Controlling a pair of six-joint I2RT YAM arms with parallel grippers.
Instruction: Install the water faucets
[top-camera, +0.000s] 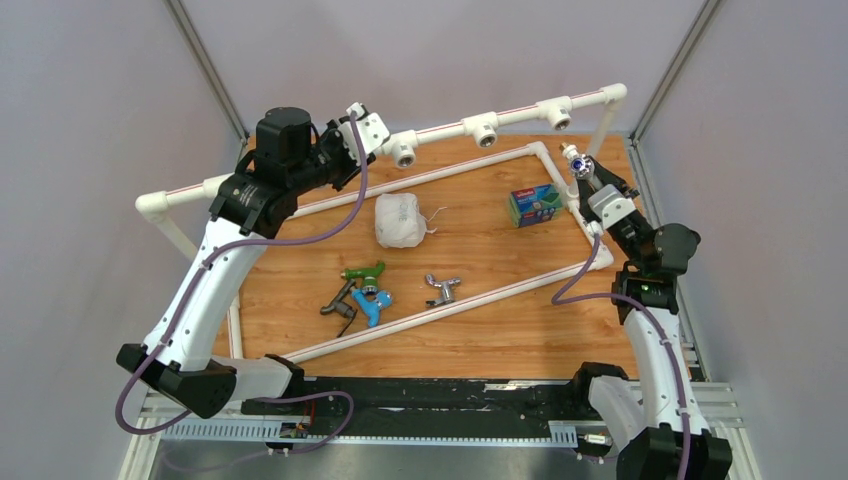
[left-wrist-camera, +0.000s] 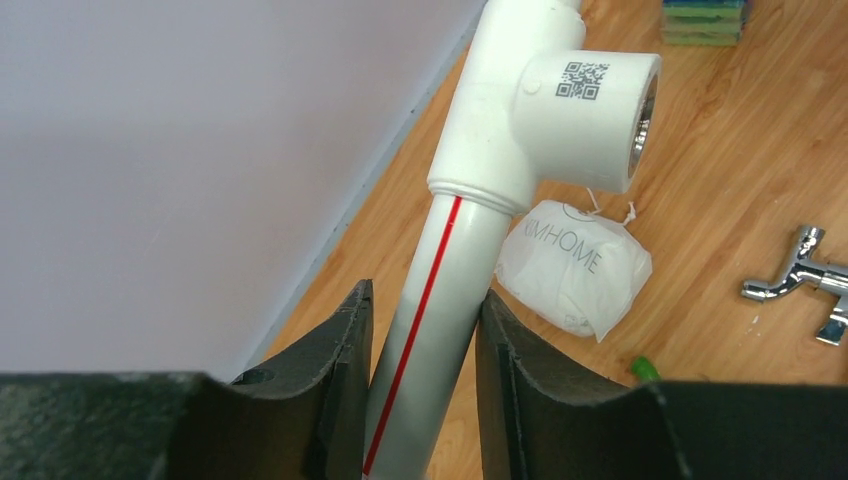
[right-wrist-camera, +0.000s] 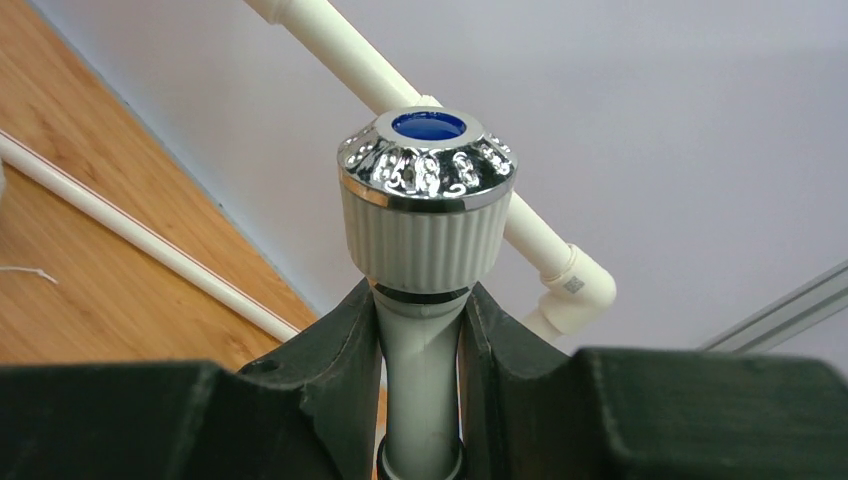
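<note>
Overhead view: a white pipe frame (top-camera: 440, 172) lies on the wooden table (top-camera: 500, 330), and a raised rail (top-camera: 300, 170) of the same pipe crosses the upper part of the frame, carrying tee fittings (top-camera: 482, 128) whose open sockets face the near edge.

The white faucet (right-wrist-camera: 428, 200) is off the table at the upper right of the overhead view, near the rail's right post. The right hand (right-wrist-camera: 418, 295) is pinched on its pale stem just below the ribbed knob. The faucet's long axis runs across the fingers; the chrome cap with its blue centre points up, toward the overhead camera.

The left hand (left-wrist-camera: 425, 295), at the upper left, straddles the rail below a tee. Its fingers are closed on the pipe from both sides.

Four faucets lie at the table's centre:
- The green faucet (top-camera: 363, 271) lies roughly left to right.
- The blue faucet (top-camera: 373, 305) is just below it, lying diagonally.
- The dark grey faucet (top-camera: 338, 305) is just left of the blue one.
- The chrome faucet (top-camera: 441, 289) lies apart to the right.

A white bag (top-camera: 400, 220), tied shut with its contents hidden, sits above them. A green-and-blue packet (top-camera: 533, 205) stands at the upper right, inside the frame; the left wrist view shows stacked coloured layers in it.
</note>
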